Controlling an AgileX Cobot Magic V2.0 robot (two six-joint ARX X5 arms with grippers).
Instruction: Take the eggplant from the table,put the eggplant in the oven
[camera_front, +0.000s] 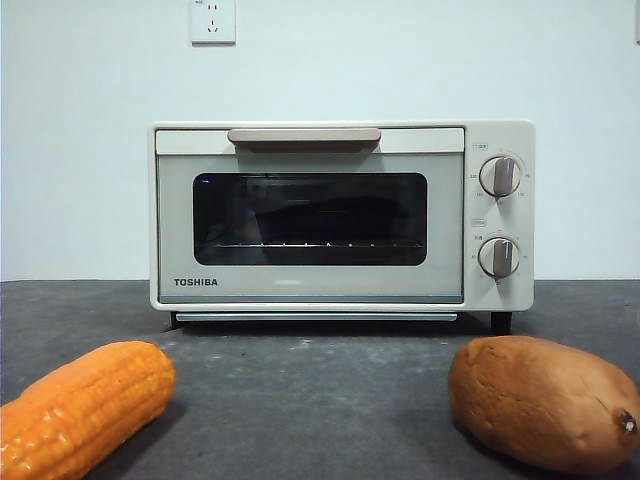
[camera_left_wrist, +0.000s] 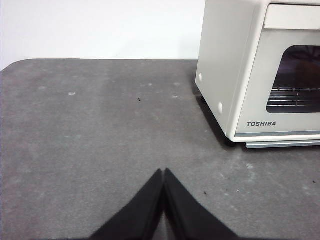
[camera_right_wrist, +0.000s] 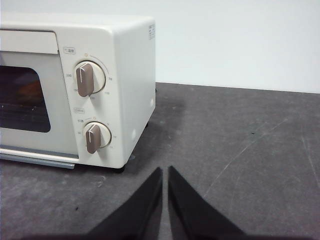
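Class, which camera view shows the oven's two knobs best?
The right wrist view: both knobs appear large, pointers and dial marks visible. The front view shows both on the oven, but smaller. The left wrist view shows only the oven's other end, no knobs.

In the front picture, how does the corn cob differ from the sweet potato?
The corn cob is bright orange with rows of kernels; the sweet potato is brown and smooth. The corn cob lies in front of the oven's TOSHIBA corner, the sweet potato below its knobs. Both lie on the dark table, apart from the closed oven.
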